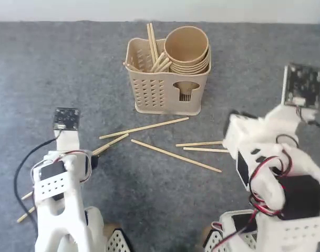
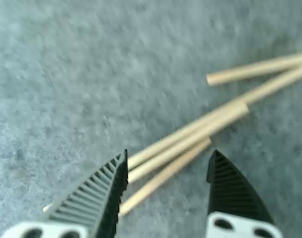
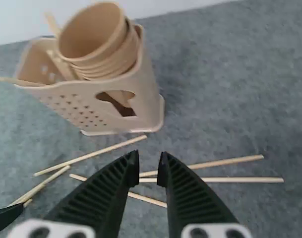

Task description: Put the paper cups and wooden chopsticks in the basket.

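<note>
My left arm (image 1: 57, 194) sits low at the near left of the table, wrist bent forward so the left gripper (image 2: 165, 184) points down close to the surface. Its jaws are spread wide, and the ribbed inner face of one finger (image 2: 103, 191) shows in the wrist view. My right arm (image 1: 270, 152) stands at the near right, held higher and angled forward. The right gripper (image 3: 148, 169) has its jaws drawn almost together, with a thin slit between them and nothing in it.
</note>
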`<control>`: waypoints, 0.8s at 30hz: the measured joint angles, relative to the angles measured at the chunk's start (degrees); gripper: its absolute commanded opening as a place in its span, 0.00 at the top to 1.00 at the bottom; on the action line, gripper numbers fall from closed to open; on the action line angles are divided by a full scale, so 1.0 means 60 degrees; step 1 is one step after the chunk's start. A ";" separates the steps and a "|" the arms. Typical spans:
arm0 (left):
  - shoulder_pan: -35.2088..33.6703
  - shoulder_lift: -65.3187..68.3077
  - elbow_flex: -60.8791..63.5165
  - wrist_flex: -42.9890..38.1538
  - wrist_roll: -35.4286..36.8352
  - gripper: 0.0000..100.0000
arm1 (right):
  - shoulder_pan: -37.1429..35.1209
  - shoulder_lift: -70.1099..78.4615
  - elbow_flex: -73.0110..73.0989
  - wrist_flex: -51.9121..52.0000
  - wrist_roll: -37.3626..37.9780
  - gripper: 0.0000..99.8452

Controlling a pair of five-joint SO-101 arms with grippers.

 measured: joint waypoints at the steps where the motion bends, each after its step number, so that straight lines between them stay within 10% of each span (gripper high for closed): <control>1: 0.0000 0.0000 -0.0088 0.0366 -0.0381 0.75 | 0.0278 -0.0234 0.0527 0.0000 0.0000 0.93; 8: -0.0161 0.0000 -0.1216 0.2667 -0.2505 0.75 | 0.1949 -0.1875 0.5582 -0.2286 0.0908 0.93; 24: -0.0337 0.2667 -0.2769 0.2344 -0.3282 0.75 | 0.2374 -0.3751 1.3260 -0.7766 0.1158 0.93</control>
